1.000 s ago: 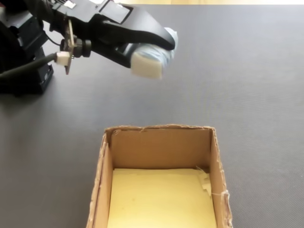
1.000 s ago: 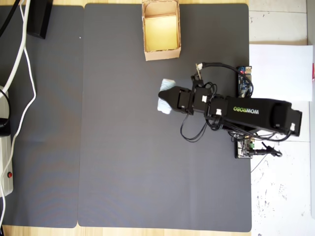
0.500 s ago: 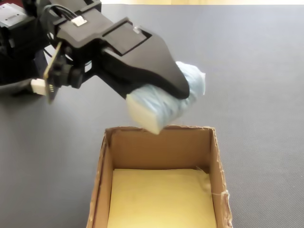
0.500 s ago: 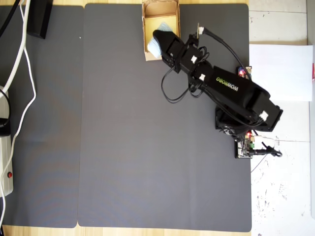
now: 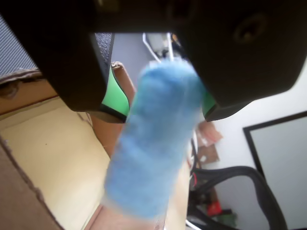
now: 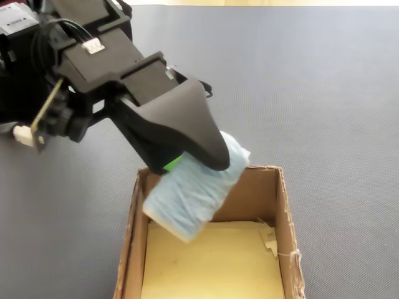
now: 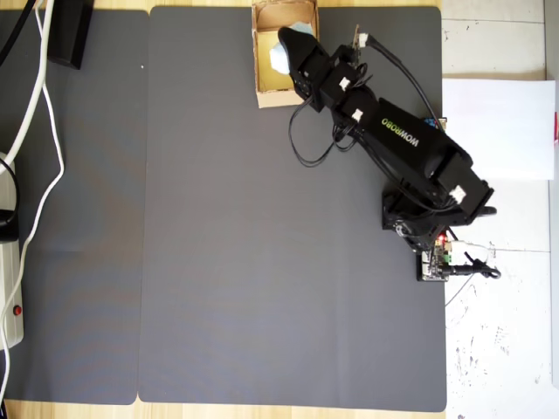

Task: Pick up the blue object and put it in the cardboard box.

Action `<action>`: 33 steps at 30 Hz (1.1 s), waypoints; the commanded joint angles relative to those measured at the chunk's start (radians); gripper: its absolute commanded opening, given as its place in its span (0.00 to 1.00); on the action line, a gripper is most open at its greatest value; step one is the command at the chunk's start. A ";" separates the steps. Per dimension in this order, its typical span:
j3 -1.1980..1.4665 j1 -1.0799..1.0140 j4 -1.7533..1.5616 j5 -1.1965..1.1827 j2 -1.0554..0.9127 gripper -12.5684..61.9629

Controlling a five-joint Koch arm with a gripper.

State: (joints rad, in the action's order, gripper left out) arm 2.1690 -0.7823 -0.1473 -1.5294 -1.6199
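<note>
The blue object is a pale blue soft roll, blurred in the wrist view, hanging tilted between the jaws of my gripper. Its upper end lies against the right jaw. A gap shows between it and the green pad of the left jaw, so the jaws stand open around it. In the fixed view the roll sits under my gripper, with its lower end inside the cardboard box near the left wall. The overhead view shows my gripper over the box, with the roll just visible.
The box stands at the far edge of a dark grey mat. White cables and a black block lie at the left of the overhead view, and a white sheet at the right. The arm's base stands on the mat's right side.
</note>
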 commanded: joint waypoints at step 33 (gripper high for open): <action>0.453 0.690 0.006 -0.066 -0.555 0.63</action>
State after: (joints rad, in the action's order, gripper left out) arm 2.6384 -0.1181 -0.1181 -1.5677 -2.1261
